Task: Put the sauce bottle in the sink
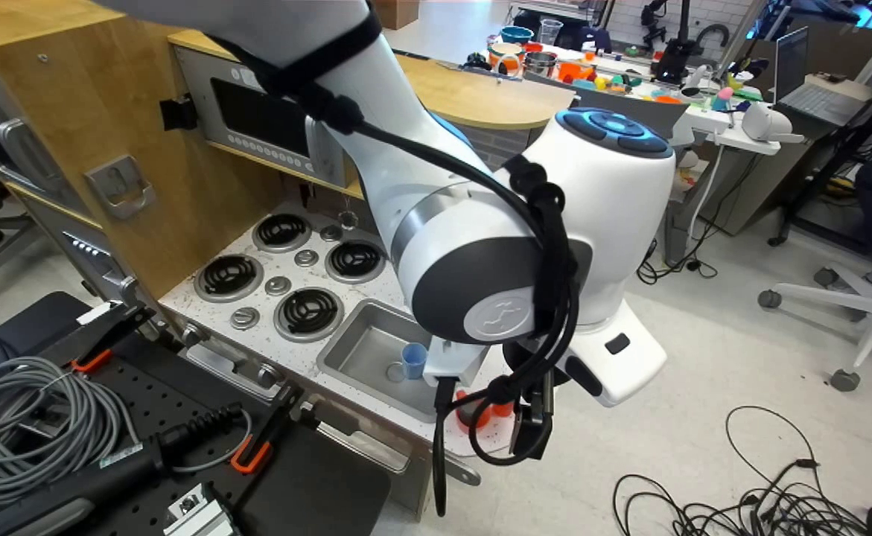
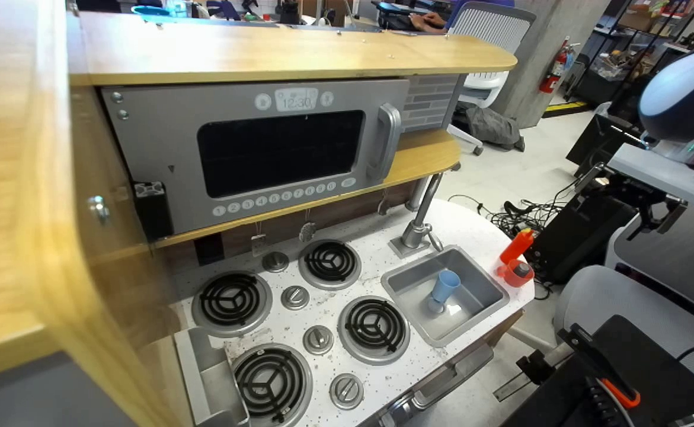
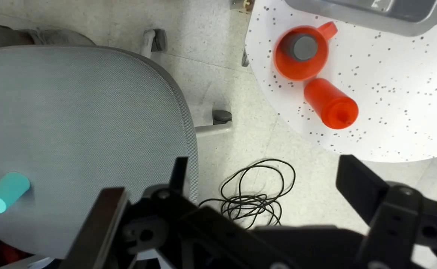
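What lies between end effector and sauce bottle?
The wrist view shows no obstacle between end effector and sauce bottle: black cable and floor below, then speckled countertop.

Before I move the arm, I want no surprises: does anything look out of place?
Yes: a teal cylinder rests on the chair, looking stray off the counter; a cable lies tangled on the floor.
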`<state>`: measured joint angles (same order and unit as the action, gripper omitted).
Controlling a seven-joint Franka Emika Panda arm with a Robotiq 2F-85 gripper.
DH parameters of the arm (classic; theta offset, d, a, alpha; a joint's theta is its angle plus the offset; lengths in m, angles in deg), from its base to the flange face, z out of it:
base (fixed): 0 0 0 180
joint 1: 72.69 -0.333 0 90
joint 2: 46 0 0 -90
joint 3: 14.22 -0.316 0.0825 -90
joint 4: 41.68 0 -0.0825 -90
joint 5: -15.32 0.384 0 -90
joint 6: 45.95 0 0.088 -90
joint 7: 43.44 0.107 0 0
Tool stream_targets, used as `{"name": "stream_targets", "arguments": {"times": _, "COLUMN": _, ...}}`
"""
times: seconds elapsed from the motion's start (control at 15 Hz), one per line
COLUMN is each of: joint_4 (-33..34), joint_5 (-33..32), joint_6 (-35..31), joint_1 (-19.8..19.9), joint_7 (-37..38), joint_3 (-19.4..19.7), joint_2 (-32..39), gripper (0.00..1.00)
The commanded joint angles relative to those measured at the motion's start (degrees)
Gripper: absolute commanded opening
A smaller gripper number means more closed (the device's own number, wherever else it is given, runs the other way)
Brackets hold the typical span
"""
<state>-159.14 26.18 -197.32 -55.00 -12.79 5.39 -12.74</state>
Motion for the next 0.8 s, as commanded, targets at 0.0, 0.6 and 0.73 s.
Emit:
{"name": "stream_targets", "arguments": {"times": 0.0, "joint_4": 5.5, "joint_5": 3.5, "joint_6": -1.1, "joint_1": -0.3, "joint_7": 1.7, "joint_3": -0.7, "joint_2": 4.9, "gripper": 1.0}}
{"name": "stream_targets", "arguments": {"times": 0.6, "joint_4": 16.5, "joint_5": 3.6, "joint_6": -0.1, "joint_1": -0.4, "joint_7": 4.0, "joint_3": -1.6, "joint_2": 14.9, "gripper": 1.0}}
{"name": "stream_targets", "arguments": {"times": 0.73, "joint_4": 18.7, "joint_5": 3.2, "joint_6": 0.0, "joint_1": -0.8, "joint_7": 4.3, "joint_3": -1.3, "joint_2": 16.9, "gripper": 1.0}}
